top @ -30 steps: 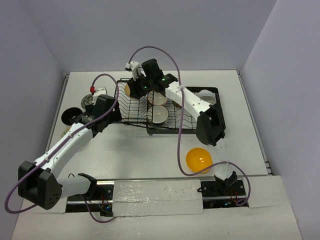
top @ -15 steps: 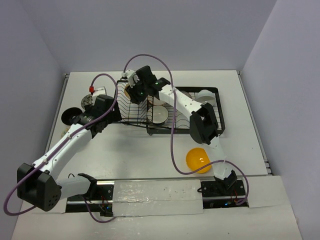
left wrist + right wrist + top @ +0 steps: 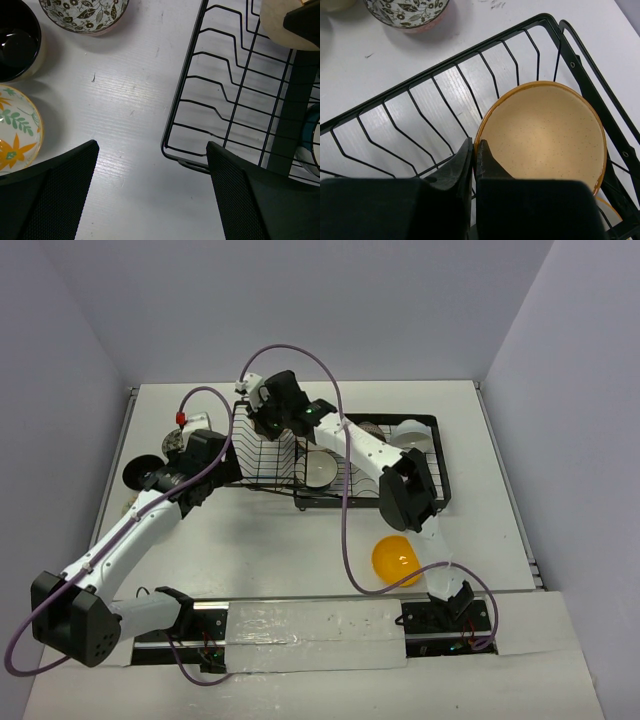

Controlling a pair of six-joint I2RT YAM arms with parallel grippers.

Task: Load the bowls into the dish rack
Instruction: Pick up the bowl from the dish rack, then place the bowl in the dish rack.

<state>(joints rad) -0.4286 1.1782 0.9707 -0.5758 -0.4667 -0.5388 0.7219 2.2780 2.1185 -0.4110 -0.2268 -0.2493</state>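
The black wire dish rack (image 3: 437, 455) lies across the table's middle. At the rack's left end (image 3: 555, 30) a tan bowl (image 3: 545, 130) with an orange-brown rim stands on the wires. My right gripper (image 3: 474, 142) is shut on that bowl's left rim. A white bowl (image 3: 320, 468) sits in the rack's middle and another white one (image 3: 408, 432) at its right end. An orange-yellow bowl (image 3: 395, 560) rests on the table in front of the rack. My left gripper (image 3: 152, 145) hangs open over bare table beside the rack's near left corner (image 3: 172, 150), holding nothing.
Left of the rack stand a black bowl (image 3: 15, 40), a grey leaf-patterned bowl (image 3: 82, 15) and a white bowl with orange flowers (image 3: 15, 130). The right arm (image 3: 370, 445) stretches across the rack. Purple cables loop above both arms.
My right gripper moved left along the rack and its jaws closed on the tan bowl's rim. The left arm stayed almost still, jaws wide.
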